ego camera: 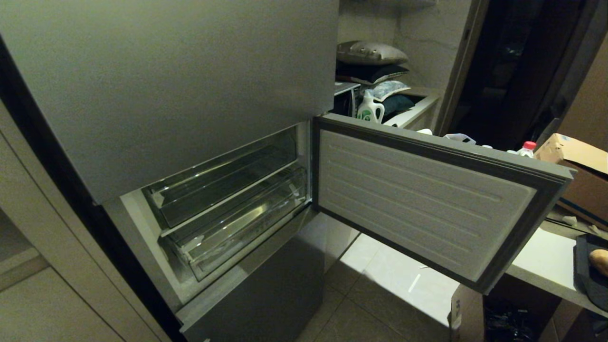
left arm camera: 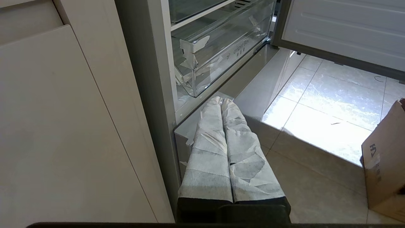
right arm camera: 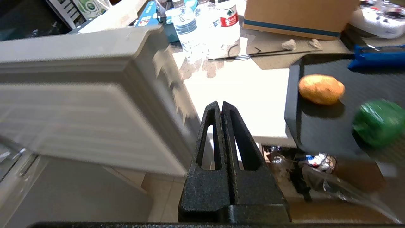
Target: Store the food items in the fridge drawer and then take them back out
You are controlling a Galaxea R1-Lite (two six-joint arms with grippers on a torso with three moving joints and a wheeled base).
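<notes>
A tan potato (right arm camera: 321, 89) and a dark green rounded food item (right arm camera: 378, 123) lie on a dark tray (right arm camera: 316, 133) on a white table. In the head view only the potato (ego camera: 599, 261) shows, at the right edge. The fridge's middle door (ego camera: 418, 190) hangs open. Behind it sits the clear fridge drawer (ego camera: 237, 228), pushed in and empty, with tape scraps on its front (left arm camera: 215, 60). My right gripper (right arm camera: 220, 104) is shut and empty, beside the open door's edge and short of the tray. My left gripper (left arm camera: 221, 100), with tape-wrapped fingers, is shut and parked low by the fridge's bottom door.
A smaller clear bin (ego camera: 218, 180) sits above the drawer. Water bottles (right arm camera: 208, 28) and a cardboard box (right arm camera: 297, 15) stand at the back of the table. Another cardboard box (left arm camera: 384, 171) stands on the tiled floor. A detergent jug (ego camera: 370, 109) is behind the door.
</notes>
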